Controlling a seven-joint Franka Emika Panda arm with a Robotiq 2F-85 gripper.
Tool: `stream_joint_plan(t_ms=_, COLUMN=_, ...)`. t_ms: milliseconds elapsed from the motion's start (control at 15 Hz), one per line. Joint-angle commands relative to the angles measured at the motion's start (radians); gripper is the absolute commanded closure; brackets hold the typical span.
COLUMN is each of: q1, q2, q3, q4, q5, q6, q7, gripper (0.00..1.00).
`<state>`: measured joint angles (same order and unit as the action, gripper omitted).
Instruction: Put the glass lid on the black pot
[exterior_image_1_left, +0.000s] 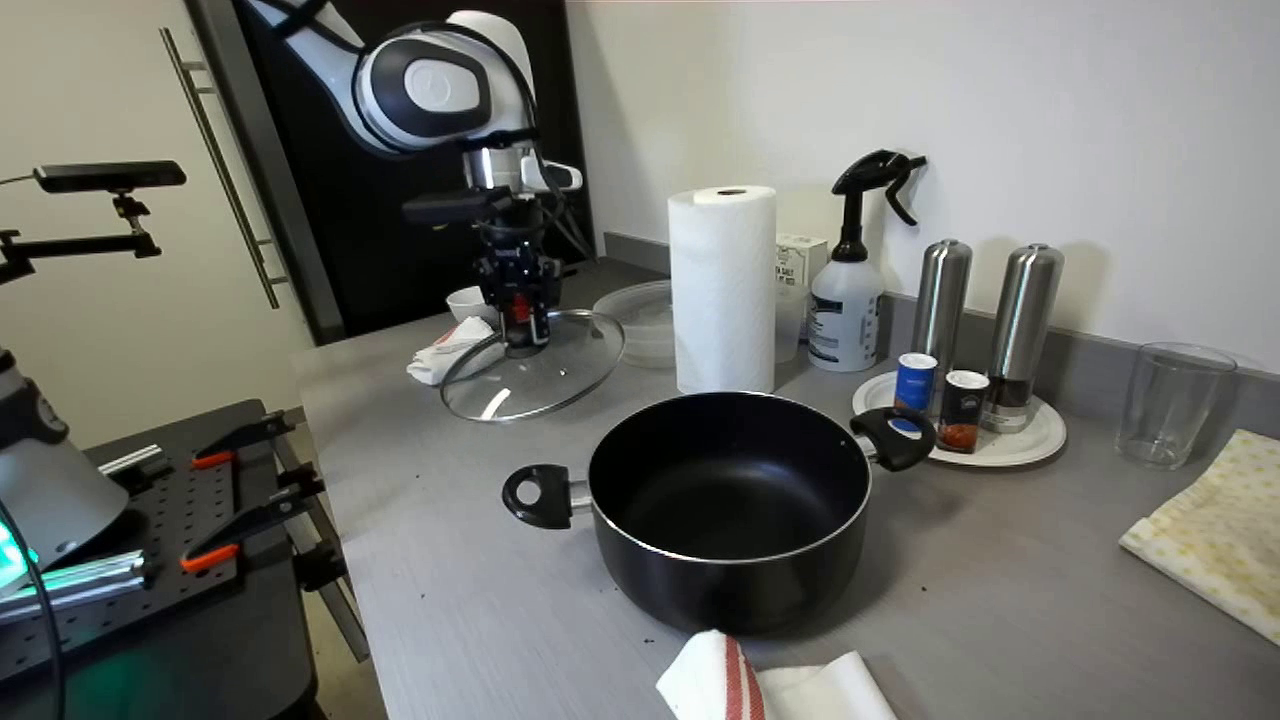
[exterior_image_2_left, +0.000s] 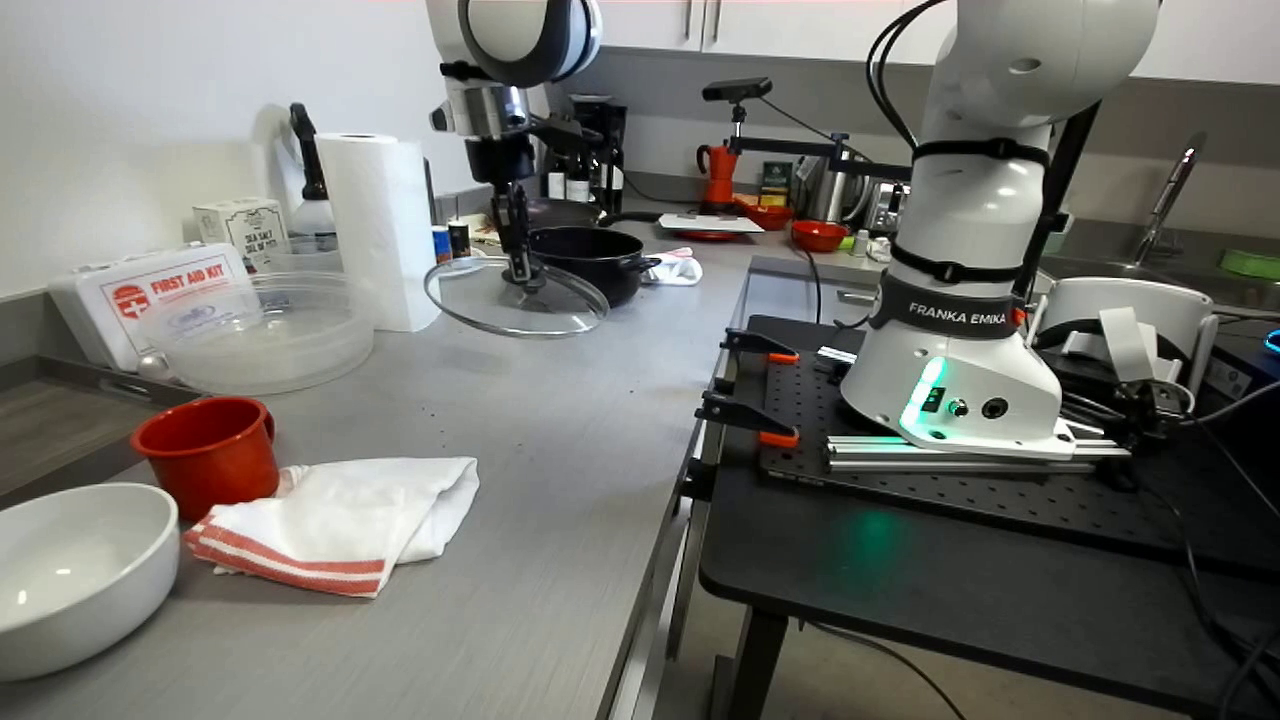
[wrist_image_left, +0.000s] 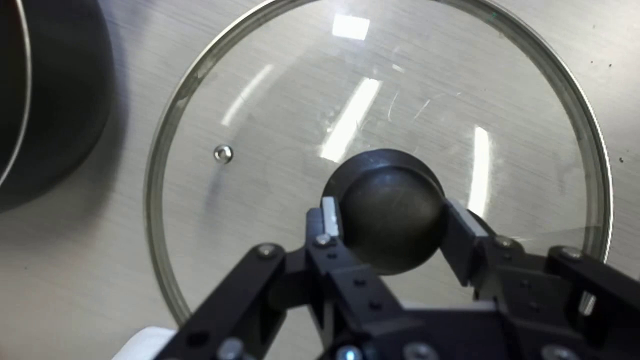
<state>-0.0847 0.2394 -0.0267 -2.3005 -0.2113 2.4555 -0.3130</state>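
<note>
The glass lid (exterior_image_1_left: 560, 375) hangs tilted from my gripper (exterior_image_1_left: 525, 330), well above the counter. In the wrist view, the fingers (wrist_image_left: 330, 220) press on both sides of its black knob (wrist_image_left: 395, 215), and the clear disc (wrist_image_left: 270, 175) fills most of the picture. The black pot (exterior_image_1_left: 735, 590) stands upright and uncovered on the counter, its dark inside showing in an exterior view. Part of the pot's wall (wrist_image_left: 65, 100) enters the wrist view at the upper left, apart from the lid's rim. Further along the counter, the pot (exterior_image_2_left: 600, 270) sits behind the lid (exterior_image_2_left: 500, 305).
A paper towel roll (exterior_image_1_left: 722, 300) stands close behind the pot and lid. Near the pot's far handle is a plate (exterior_image_1_left: 1045, 435) with shakers and steel mills. A clear plastic tub (exterior_image_2_left: 300, 350), red mug (exterior_image_2_left: 210, 460) and folded towels (exterior_image_2_left: 390, 510) (exterior_image_1_left: 720, 680) also occupy the counter.
</note>
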Motion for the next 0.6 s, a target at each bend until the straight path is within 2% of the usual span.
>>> stream_joint_plan(t_ms=0, q1=-0.003, q2=-0.096, q3=0.009, q4=0.000, q5=0.034, q6=-0.038, q7=-0.049, gripper=0.75)
stream_joint_plan(t_ms=533, q1=-0.021, q2=-0.169, q3=-0.019, q4=0.115, q5=0.099, q6=-0.152, q7=-0.092, gripper=0.75)
